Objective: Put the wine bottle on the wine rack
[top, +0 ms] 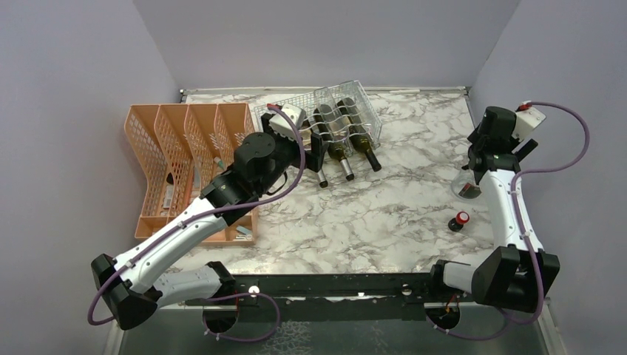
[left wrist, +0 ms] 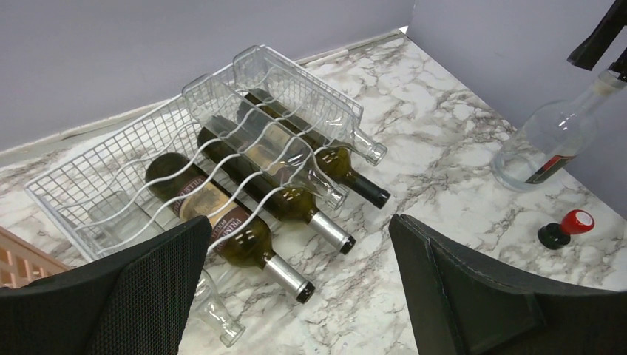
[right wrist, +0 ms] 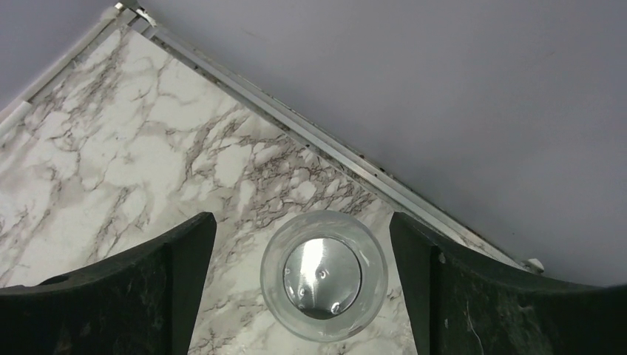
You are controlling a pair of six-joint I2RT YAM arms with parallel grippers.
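Note:
The white wire wine rack (top: 341, 109) stands at the back centre and holds several bottles lying with their necks toward the front; it also shows in the left wrist view (left wrist: 140, 159). A clear wine bottle (top: 467, 186) stands upright at the right, also visible in the left wrist view (left wrist: 551, 140). The right wrist view looks straight down on its top (right wrist: 324, 275). My right gripper (right wrist: 302, 219) is open around its neck, with the fingers apart from the glass. My left gripper (left wrist: 297, 237) is open and empty just in front of the rack (top: 314, 148).
An orange mesh file organiser (top: 185, 159) stands at the left, beside my left arm. A small red-topped stopper (top: 461, 220) sits on the marble in front of the clear bottle, also in the left wrist view (left wrist: 568, 226). Walls close the back and sides.

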